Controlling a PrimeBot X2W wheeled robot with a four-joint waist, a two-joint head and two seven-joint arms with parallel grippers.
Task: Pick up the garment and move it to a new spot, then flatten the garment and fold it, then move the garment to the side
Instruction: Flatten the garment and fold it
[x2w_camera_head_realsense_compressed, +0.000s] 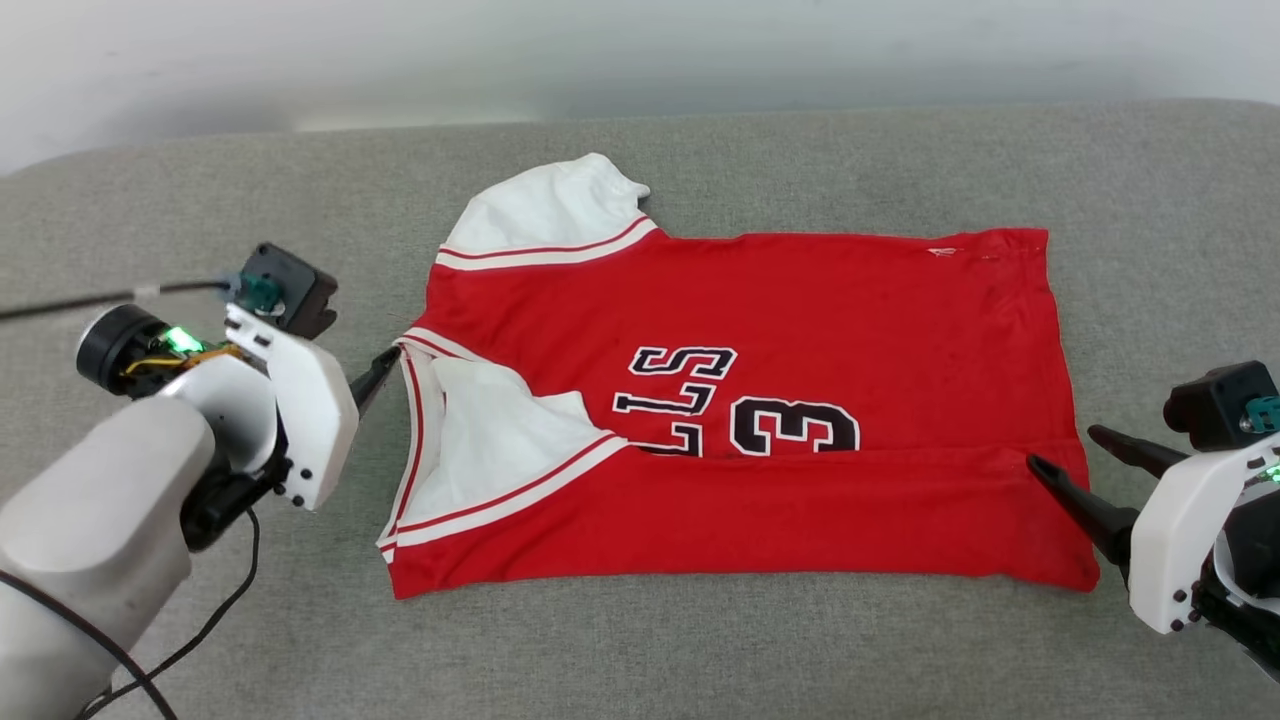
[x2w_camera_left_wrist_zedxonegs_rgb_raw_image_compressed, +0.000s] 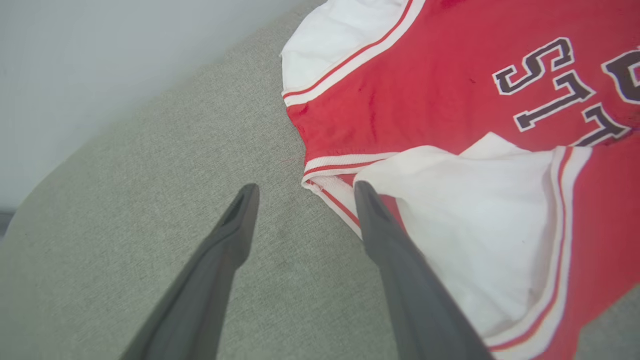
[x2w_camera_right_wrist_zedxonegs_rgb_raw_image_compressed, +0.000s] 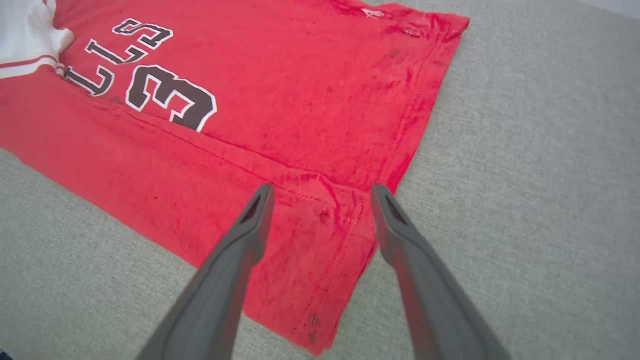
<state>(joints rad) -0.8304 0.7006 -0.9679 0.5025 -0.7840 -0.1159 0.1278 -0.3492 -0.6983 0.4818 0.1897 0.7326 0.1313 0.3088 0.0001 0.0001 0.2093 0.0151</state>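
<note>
I'm looking down on a broad surface (x2w_camera_head_realsense_compressed: 700, 650) covered in grey-green woven fabric, a fine, even weave with a faintly mottled look. Its far edge curves gently and drops away at both sides, soft like padding. Right behind it stands a plain pale wall (x2w_camera_head_realsense_compressed: 600, 50), whitish grey, with a soft shadow along the line where it meets the fabric. The light is even and diffuse, and shadows are faint. In the left wrist view a small darker strip (x2w_camera_left_wrist_zedxonegs_rgb_raw_image_compressed: 4, 222) sits below the wall; I can't make out what it is
</note>
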